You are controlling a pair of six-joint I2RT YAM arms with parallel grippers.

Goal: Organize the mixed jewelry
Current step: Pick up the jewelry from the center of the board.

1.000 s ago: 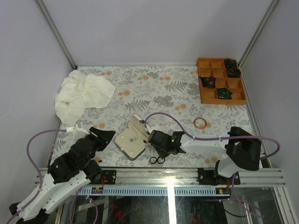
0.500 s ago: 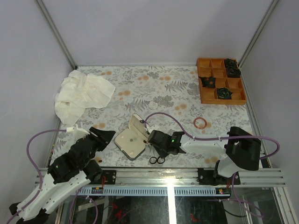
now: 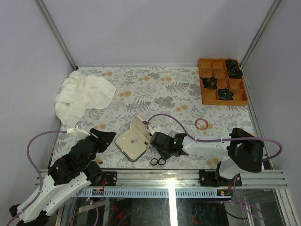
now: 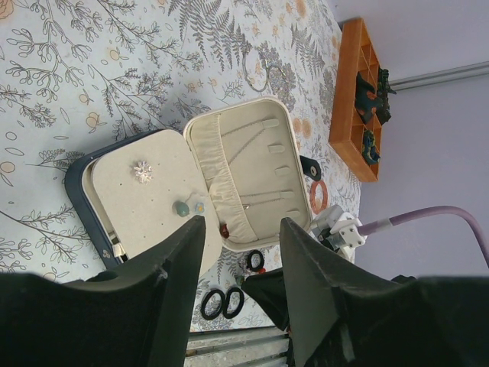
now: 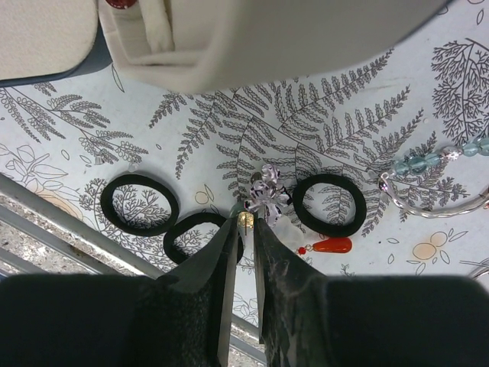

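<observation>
A silver flower stud (image 5: 267, 200) lies on the desk (image 5: 359, 107) among black rings (image 5: 329, 204), beside the open jewelry case (image 5: 252, 30), its gold post between the fingers of my nearly closed right tool (image 5: 245, 222); my left tool (image 4: 243, 223) hangs open, empty.

The case (image 3: 133, 143) and black rings (image 3: 158, 162) crowd the tabletop's (image 3: 160, 89) near edge; room seemingly lies between far-corner cloth (image 3: 82, 94) and tray (image 3: 209, 98).
</observation>
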